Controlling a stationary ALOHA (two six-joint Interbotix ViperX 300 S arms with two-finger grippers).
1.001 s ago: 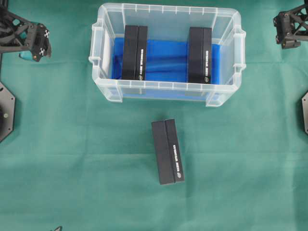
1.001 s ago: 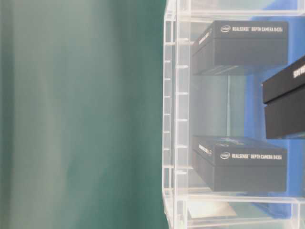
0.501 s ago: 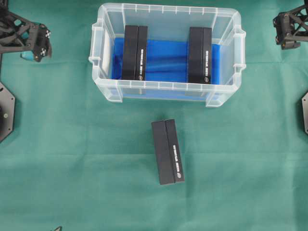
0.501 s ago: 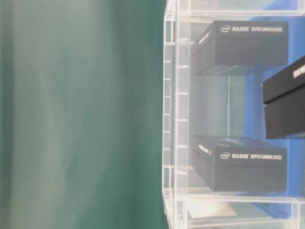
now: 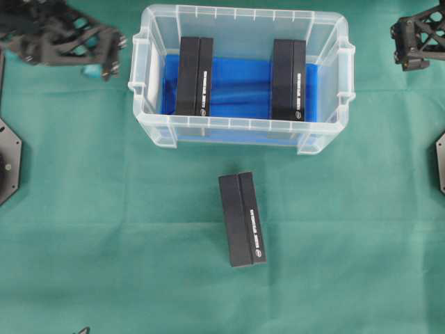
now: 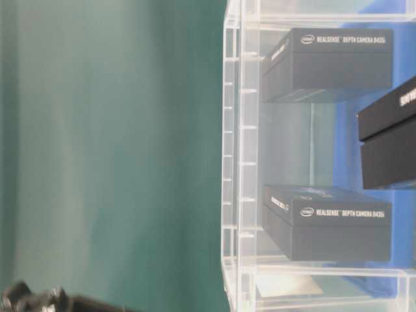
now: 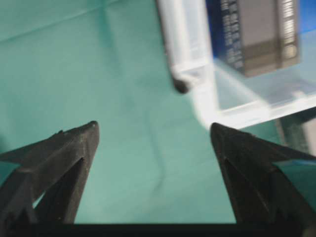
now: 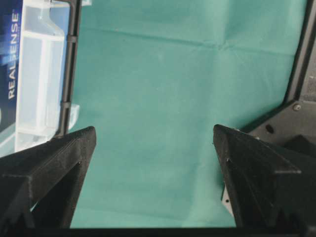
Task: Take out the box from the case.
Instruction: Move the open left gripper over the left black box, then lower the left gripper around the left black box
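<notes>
The clear plastic case (image 5: 240, 126) with a blue floor stands at the top middle of the green cloth. Two black boxes lie inside it, one to the left (image 5: 194, 76) and one to the right (image 5: 288, 79). A third black box (image 5: 243, 219) lies on the cloth in front of the case. My left gripper (image 5: 111, 56) hovers just off the case's left end, open and empty (image 7: 154, 129), with the case's corner (image 7: 190, 54) ahead of it. My right gripper (image 5: 410, 49) stays at the top right, open and empty (image 8: 154, 131), over bare cloth.
Black arm base plates sit at the left edge (image 5: 8, 163) and the right edge (image 5: 439, 163). The table-level view shows the case wall (image 6: 233, 162) and the boxes through it. Part of the left arm (image 6: 39, 302) shows at its bottom left.
My left arm has swung right, from the far left edge to beside the case's left end. The right arm and all three boxes have hardly moved.
</notes>
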